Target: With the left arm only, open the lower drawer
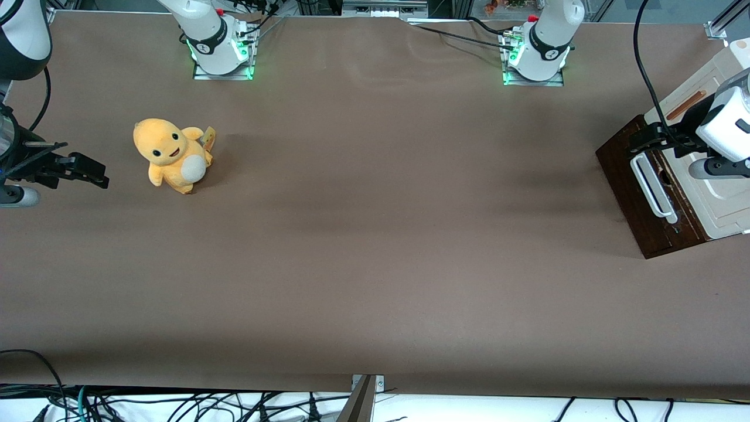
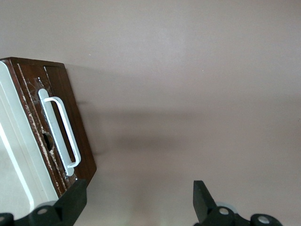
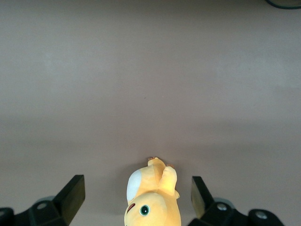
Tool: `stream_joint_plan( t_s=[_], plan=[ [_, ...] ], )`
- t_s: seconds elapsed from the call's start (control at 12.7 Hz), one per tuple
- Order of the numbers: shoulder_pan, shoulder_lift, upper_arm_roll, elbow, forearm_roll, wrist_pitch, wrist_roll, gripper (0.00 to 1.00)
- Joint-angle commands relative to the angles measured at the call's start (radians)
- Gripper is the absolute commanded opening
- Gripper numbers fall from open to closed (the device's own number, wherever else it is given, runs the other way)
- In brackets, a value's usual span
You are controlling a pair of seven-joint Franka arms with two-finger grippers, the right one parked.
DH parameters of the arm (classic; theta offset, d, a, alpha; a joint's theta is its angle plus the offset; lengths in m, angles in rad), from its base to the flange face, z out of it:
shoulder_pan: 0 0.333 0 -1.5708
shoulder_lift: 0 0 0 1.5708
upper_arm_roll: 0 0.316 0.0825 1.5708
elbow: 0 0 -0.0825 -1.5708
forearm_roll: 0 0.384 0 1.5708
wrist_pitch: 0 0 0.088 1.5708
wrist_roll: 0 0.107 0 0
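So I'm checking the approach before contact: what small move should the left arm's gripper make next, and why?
Probably shift the black two-finger gripper sideways toward the long white bar handle of the dark brown wooden lower drawer. Its fingers are open, but one finger sits just past the handle's end, and bare brown table lies between them, so nothing is bracketed yet.

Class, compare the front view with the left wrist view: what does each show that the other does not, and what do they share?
The front view shows the orange plush toy toward the parked arm's end of the table, both arm bases, and the cream-white cabinet top. Only the left wrist view shows the working arm's black two-finger hand open, its fingers wide apart above the brown table. Both show the dark brown wooden lower drawer front with its long white bar handle, ungrasped.
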Motion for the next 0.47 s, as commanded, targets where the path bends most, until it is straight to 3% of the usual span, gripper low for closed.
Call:
stream_joint_plan(
  t_s=[0.0,0.39],
  plan=[
    [0.007,0.002,-0.002,0.009,-0.016,-0.010,0.019,1.00],
    [0.009,0.005,0.000,0.009,-0.014,-0.010,0.012,1.00]
  ],
)
